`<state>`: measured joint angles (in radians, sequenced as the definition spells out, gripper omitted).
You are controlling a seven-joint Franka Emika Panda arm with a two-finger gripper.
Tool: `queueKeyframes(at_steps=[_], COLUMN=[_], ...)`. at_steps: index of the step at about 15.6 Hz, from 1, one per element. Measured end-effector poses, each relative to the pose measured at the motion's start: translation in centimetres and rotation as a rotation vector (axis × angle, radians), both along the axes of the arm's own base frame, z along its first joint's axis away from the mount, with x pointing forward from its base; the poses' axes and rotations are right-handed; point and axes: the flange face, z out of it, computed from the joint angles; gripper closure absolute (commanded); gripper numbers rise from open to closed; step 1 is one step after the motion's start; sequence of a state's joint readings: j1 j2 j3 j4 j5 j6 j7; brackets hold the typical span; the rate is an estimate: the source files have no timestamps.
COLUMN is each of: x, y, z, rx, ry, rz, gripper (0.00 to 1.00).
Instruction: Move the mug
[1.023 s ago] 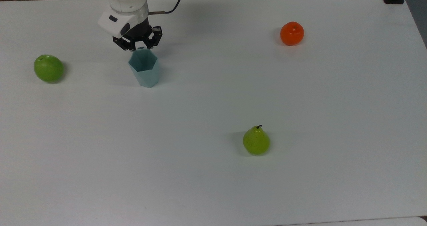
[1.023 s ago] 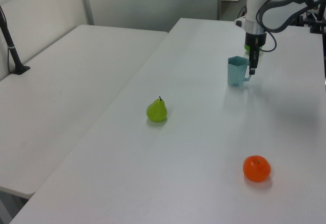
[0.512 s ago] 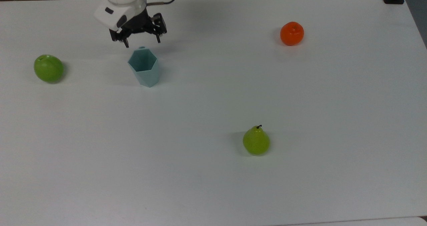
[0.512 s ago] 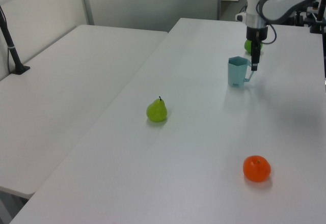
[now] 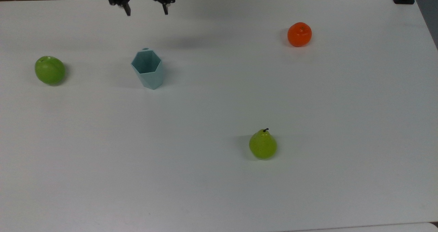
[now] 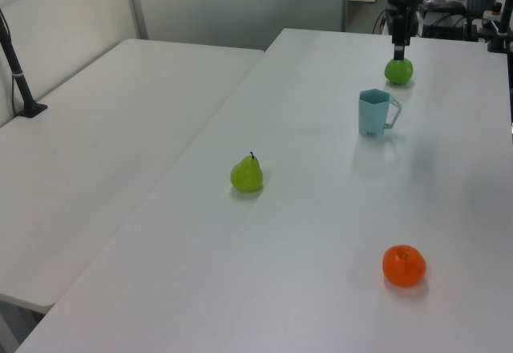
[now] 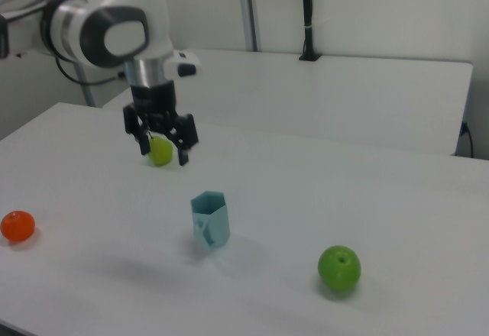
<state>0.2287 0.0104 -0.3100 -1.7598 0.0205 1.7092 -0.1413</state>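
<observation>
The pale teal faceted mug [image 5: 147, 68] stands upright on the white table [image 5: 219, 177], left of centre in the top view. Its small handle shows on the left view's right side of the mug [image 6: 375, 112], and toward the camera on the mug [image 7: 211, 220] in the right view. My gripper [image 5: 146, 10] hangs open and empty at the top view's upper edge, beyond the mug. In the right view the gripper [image 7: 163, 153] floats well above the table, up and to the left of the mug, touching nothing. The gripper [image 6: 398, 48] is edge-on in the left view.
A green apple [image 5: 50, 70] lies at the top view's left, an orange [image 5: 299, 34] at its upper right, and a green pear [image 5: 262, 145] below centre. In the right view the pear [image 7: 160, 151] shows between the fingers, far behind them. A second white table [image 6: 96, 152] adjoins.
The gripper was low at the mug's handle, then opened and rose up and away from it. The mug has stayed where it stood.
</observation>
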Motion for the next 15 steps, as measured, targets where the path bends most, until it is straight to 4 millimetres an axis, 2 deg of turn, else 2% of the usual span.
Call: queueKeyframes(at_steps=[3, 5, 10, 13, 15], x=[0.0, 0.0, 0.9, 2.2, 2.4], y=[3.6, 5.1, 5.4, 6.1, 6.2], z=[3.3, 4.7, 6.6, 6.8, 6.7], rx=[-0.008, -0.010, -0.003, 0.000, 0.002], ry=[0.003, -0.007, -0.111, -0.214, -0.227], rz=[-0.081, -0.108, -0.102, -0.024, 0.010], gripper=[0.00, 0.00, 0.00, 0.00, 0.00])
